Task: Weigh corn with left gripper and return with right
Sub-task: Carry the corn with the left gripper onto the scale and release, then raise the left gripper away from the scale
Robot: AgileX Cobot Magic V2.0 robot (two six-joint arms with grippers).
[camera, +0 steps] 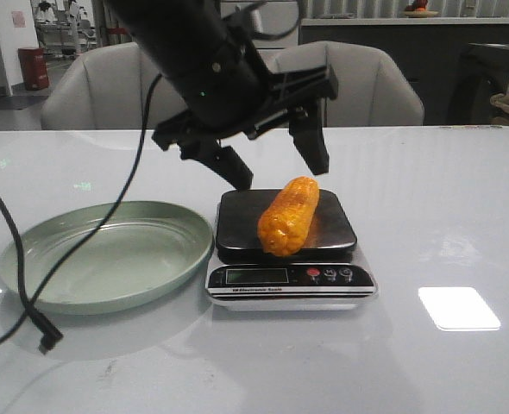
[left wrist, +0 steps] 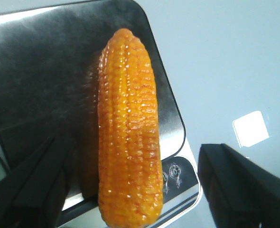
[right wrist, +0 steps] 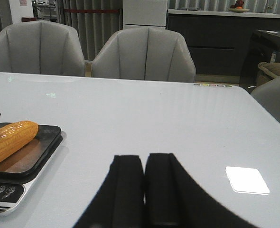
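Note:
The corn (camera: 289, 215), an orange-yellow cob, lies on the black platform of the scale (camera: 237, 226), its near end over the front edge. It also shows in the left wrist view (left wrist: 128, 128) and in the right wrist view (right wrist: 9, 140). My left gripper (camera: 276, 166) is open and empty, hanging just above and behind the corn with one finger on each side. In the left wrist view the fingers (left wrist: 235, 185) stand wide apart on both sides of the cob. My right gripper (right wrist: 144, 161) is shut and empty, well above the table to the right of the scale; it does not show in the front view.
A pale green oval plate (camera: 30, 259) lies left of the scale. A black cable (camera: 21, 259) trails from the left arm across the plate to the table front. The scale's display and buttons (camera: 328, 274) face the front. Grey chairs (camera: 358, 82) stand behind the table.

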